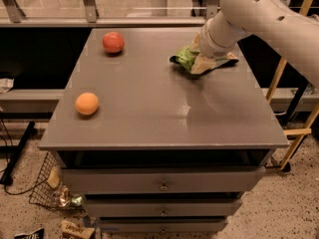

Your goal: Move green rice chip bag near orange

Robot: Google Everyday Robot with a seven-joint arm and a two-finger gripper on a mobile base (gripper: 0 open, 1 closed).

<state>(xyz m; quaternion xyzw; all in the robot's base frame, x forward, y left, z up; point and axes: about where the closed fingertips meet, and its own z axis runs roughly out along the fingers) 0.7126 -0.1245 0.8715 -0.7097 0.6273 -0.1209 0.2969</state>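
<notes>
The green rice chip bag lies crumpled at the back right of the grey cabinet top. My gripper hangs from the white arm and is down on the bag's right part, covering much of it. The orange, pale and round, sits near the front left edge, far from the bag.
A redder round fruit sits at the back left of the top. Drawers are below the front edge. A wire basket with wrappers is on the floor at the left. A yellow wooden frame stands at the right.
</notes>
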